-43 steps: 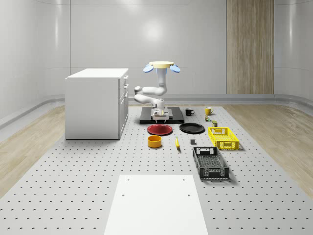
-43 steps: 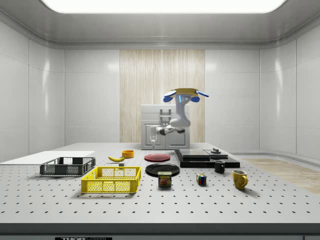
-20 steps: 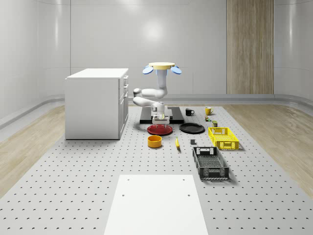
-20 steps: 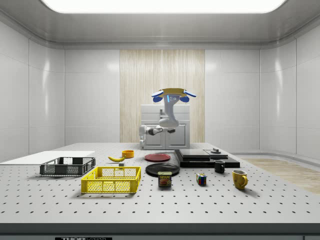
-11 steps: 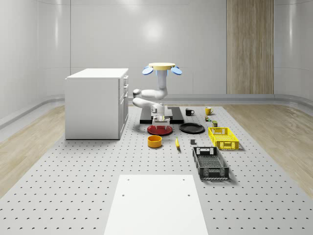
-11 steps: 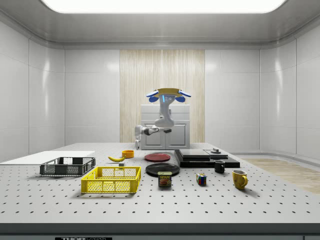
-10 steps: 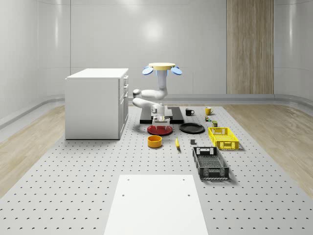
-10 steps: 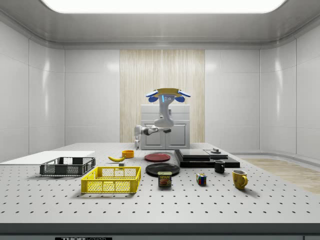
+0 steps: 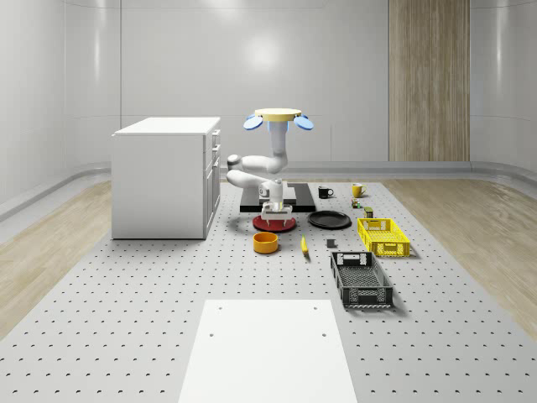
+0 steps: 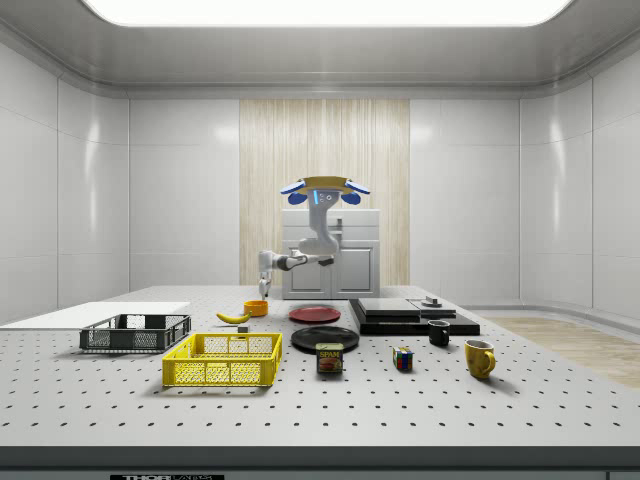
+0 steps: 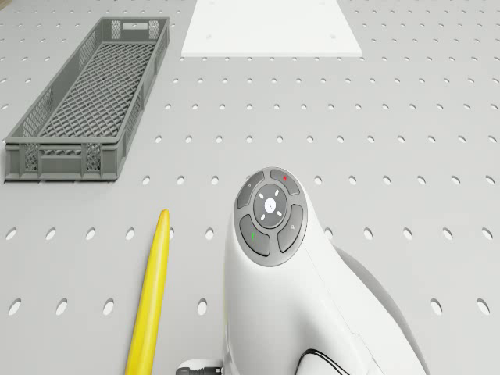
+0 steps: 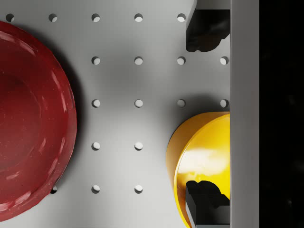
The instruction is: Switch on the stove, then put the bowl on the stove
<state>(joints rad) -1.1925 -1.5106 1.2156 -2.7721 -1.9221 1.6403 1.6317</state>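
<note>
The grey perforated table carried everything, and the tall white drawer cabinet stood on it at the whole-scene view's left. A flat white rectangular panel lay on the near part of the table. The quadrotor drone with a yellow top and blue rotors hovered in the air beside the cabinet, over the table area near the flat black stove. Its white jointed arm bent down in front of the stove. In the side view the stove sat to the right of the plates, well apart from the bowl.

A dark grey mesh crate and a yellow mesh crate lay toward the whole-scene view's right. The round dark red plate and a round black plate rested in front of the stove.

The gripper hung pointing down above the table, at the edge of the small round orange-yellow bowl. In the wrist view, its two dark fingertips stood wide apart with nothing between them, one over bare table and the other overlapping the bowl's rim. The bowl sat on the table just beside the red plate, not touching it.

A yellow banana lay near the bowl. A black mug and a yellow mug stood near the stove.
</note>
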